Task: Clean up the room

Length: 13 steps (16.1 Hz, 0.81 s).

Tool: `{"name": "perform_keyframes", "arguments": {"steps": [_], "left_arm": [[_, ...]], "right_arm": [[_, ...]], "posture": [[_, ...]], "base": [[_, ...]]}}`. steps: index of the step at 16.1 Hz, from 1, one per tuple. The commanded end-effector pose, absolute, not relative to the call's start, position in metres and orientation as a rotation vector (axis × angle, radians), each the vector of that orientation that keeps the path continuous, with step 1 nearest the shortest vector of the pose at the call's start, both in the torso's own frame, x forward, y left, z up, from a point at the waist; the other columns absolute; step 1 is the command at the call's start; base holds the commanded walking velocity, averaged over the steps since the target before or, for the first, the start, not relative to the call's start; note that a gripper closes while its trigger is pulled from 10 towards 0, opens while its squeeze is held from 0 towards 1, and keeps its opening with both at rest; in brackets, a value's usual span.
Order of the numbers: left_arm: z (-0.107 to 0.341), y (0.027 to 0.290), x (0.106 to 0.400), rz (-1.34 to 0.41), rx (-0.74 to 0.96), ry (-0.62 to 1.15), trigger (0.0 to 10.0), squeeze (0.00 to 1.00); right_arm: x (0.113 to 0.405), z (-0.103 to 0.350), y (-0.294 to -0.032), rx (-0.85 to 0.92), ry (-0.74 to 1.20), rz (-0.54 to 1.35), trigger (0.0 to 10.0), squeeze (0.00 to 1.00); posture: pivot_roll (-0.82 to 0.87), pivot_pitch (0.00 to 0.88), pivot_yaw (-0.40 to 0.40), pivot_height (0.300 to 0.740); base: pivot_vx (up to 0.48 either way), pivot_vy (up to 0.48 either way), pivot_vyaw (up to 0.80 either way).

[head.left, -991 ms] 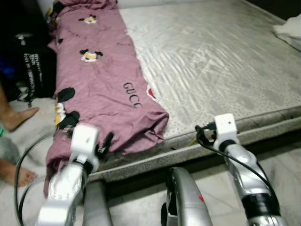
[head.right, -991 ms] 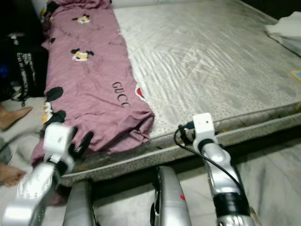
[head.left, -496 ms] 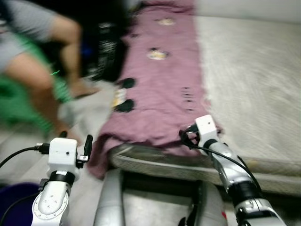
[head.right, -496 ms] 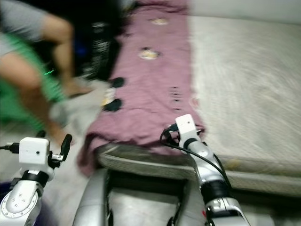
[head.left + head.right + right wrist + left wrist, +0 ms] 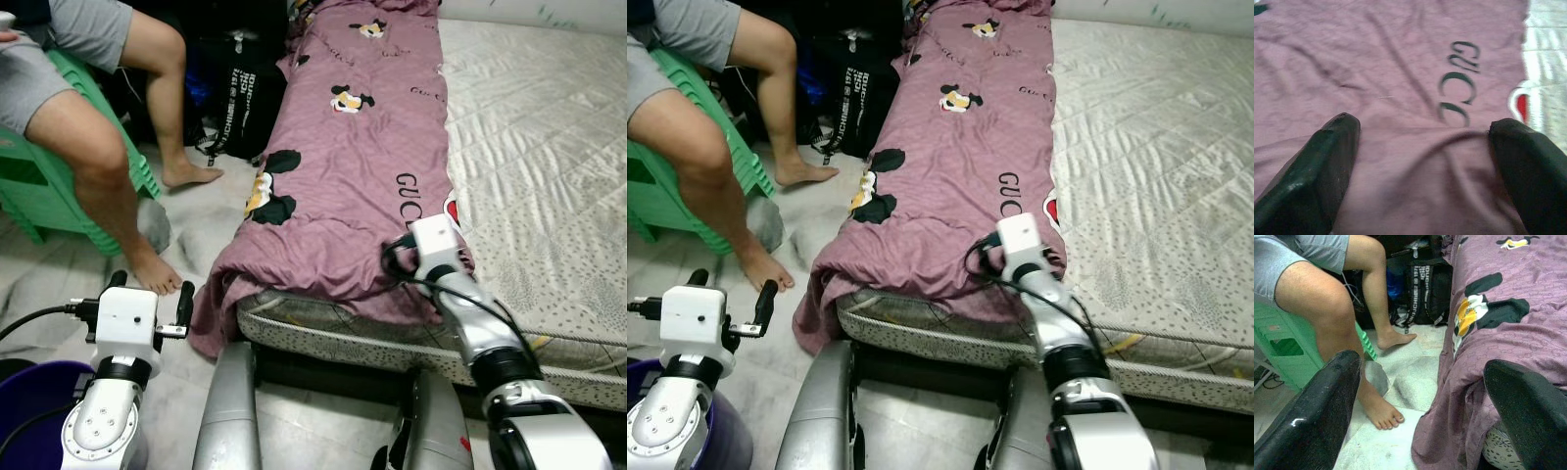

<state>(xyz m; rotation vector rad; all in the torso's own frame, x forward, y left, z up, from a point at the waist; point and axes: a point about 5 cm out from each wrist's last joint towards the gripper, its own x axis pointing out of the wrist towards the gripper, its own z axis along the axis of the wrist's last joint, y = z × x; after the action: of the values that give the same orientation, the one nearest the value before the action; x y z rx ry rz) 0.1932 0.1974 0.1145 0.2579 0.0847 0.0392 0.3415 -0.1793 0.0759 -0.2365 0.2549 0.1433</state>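
Legs of mine have turned me left since a moment ago. Left end effector (image 5: 152, 293) hangs open and empty over the floor. Right end effector (image 5: 1422, 161) is open on the purple blanket (image 5: 362, 147) along the bed (image 5: 549, 147), ready to grab. A person's foot (image 5: 157, 273) is near.

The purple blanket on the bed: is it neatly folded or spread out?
Spread out. The purple blanket lies lengthwise along the mattress, rumpled, one corner hanging over the edge.
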Motion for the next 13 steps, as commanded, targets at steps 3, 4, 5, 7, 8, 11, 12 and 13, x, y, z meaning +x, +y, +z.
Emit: {"name": "perform_keyframes", "arguments": {"steps": [3,4,5,7,8,11,12,13], "left_arm": [[0.119,0.196,0.196,0.030,0.274,0.067,10.0,1.00],[0.118,0.196,0.198,0.030,0.275,0.070,10.0,1.00],[0.118,0.196,0.198,0.029,0.274,0.070,10.0,1.00],[0.116,0.196,0.200,0.024,0.272,0.074,10.0,1.00],[0.114,0.194,0.201,0.018,0.270,0.077,10.0,1.00],[0.114,0.192,0.204,0.012,0.264,0.076,10.0,1.00],[0.114,0.191,0.205,0.009,0.265,0.075,10.0,1.00],[0.113,0.192,0.206,0.009,0.267,0.075,10.0,1.00]], "right_arm": [[0.325,0.075,-0.199,-0.220,0.178,0.076,10.0,0.00],[0.312,0.074,-0.209,-0.214,0.151,0.056,10.0,0.00],[0.306,0.074,-0.211,-0.226,0.144,0.058,10.0,0.00],[0.284,0.072,-0.216,-0.273,0.136,0.092,10.0,0.00],[0.275,0.069,-0.219,-0.280,0.154,0.094,10.0,0.00],[0.272,0.071,-0.218,-0.270,0.155,0.096,10.0,0.00],[0.273,0.075,-0.215,-0.262,0.154,0.105,10.0,0.00],[0.275,0.075,-0.211,-0.263,0.158,0.109,10.0,0.00]], "posture": [[0.22,0.074,0.004,0.536],[0.20,0.075,0.002,0.536],[0.20,0.076,0.000,0.536],[0.18,0.076,0.000,0.536],[0.17,0.076,0.000,0.536],[0.16,0.074,0.002,0.536],[0.16,0.073,0.002,0.536],[0.16,0.073,0.002,0.536]], "base": [[0.000,0.000,0.00],[0.000,0.000,0.00],[0.000,0.000,0.00],[0.000,0.000,0.00],[0.000,0.000,0.00],[0.000,0.000,0.00],[0.000,0.000,0.00],[0.000,0.000,0.00]]}}
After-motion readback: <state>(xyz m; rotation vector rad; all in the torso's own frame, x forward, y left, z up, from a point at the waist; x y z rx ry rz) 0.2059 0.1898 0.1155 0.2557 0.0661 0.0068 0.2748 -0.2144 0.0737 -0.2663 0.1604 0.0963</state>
